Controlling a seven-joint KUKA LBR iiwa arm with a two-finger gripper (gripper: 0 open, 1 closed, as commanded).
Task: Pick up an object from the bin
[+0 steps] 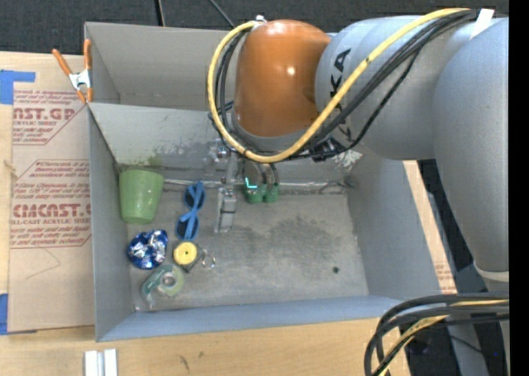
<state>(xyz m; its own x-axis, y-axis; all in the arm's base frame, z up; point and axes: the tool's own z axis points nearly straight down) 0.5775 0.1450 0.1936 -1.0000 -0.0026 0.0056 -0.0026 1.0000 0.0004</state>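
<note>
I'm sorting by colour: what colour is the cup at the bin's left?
Light green; the cup shows best in the camera view.

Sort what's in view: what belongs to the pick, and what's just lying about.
Job in hand: tool, grey bin, blue loop nearest the tool.
Lying about: green cup, blue-and-white ball, yellow disc, clear ring.

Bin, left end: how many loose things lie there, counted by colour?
Green: 2, the cup and the pale ring.
Blue: 2, the looped piece and the patterned ball.
Yellow: 1, the small round piece.
Total: 5.
</note>
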